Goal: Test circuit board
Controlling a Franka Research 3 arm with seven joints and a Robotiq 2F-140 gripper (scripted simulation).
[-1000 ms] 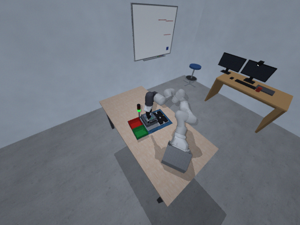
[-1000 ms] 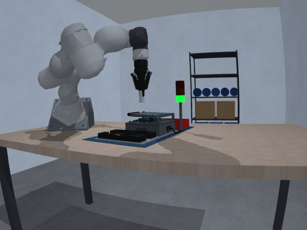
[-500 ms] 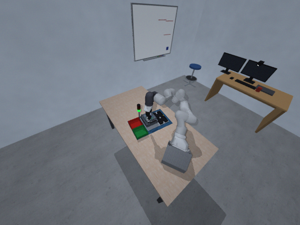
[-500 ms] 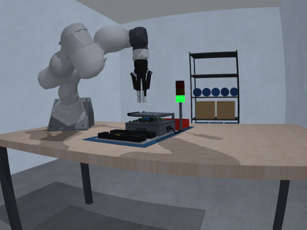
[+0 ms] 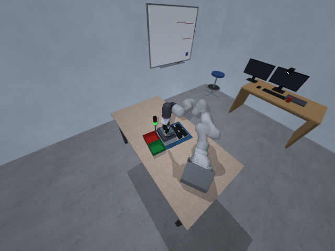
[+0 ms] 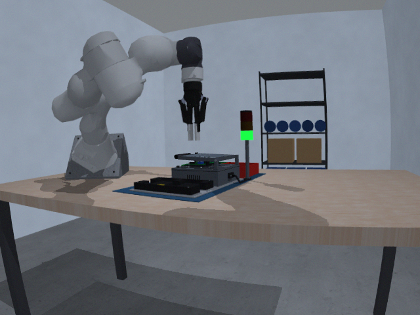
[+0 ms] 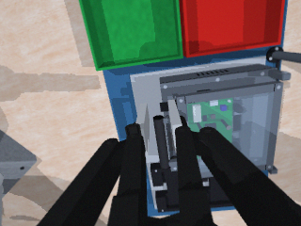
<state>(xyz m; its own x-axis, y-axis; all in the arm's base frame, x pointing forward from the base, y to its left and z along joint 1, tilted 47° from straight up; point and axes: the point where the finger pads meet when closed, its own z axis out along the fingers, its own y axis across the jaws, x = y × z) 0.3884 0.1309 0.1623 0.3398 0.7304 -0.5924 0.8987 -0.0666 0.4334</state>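
Light wood grain is running across the counter (image 6: 305, 199), which is standing on dark legs over a grey floor (image 5: 67, 189), with soft shadows of the arm lying over the wood. The claw (image 6: 193, 135) is hanging in the air well above the tester (image 6: 203, 174), pointing straight down, its fingers (image 6: 191, 131) standing a narrow gap apart and gripping nothing. Directly below it the tester's clear lid (image 7: 254, 118) is lying nearly level over the plate, and the circuit board (image 7: 213, 118) is showing green through it, resting inside the tester. A blue bench mat (image 6: 189, 197) is carrying the tester and the black tray (image 6: 169, 186), which is sitting on the side of the tester away from the bins. Beyond the tester from the claw, in the wrist view, the green bin (image 7: 134, 30) and the red bin (image 7: 232, 25) are standing side by side, touching. The signal tower (image 6: 246, 126) is standing just beside the tester, past the claw from the arm's base, and is glowing green. Far behind the claw, a whiteboard (image 5: 171, 35) is hanging on the pale wall, a blue stool (image 5: 217, 78) is sitting in the corner, and a desk (image 5: 281, 105) is holding two dark monitors (image 5: 273, 74). A black shelf rack (image 6: 261, 118) is standing against another wall with boxes and blue rolls.
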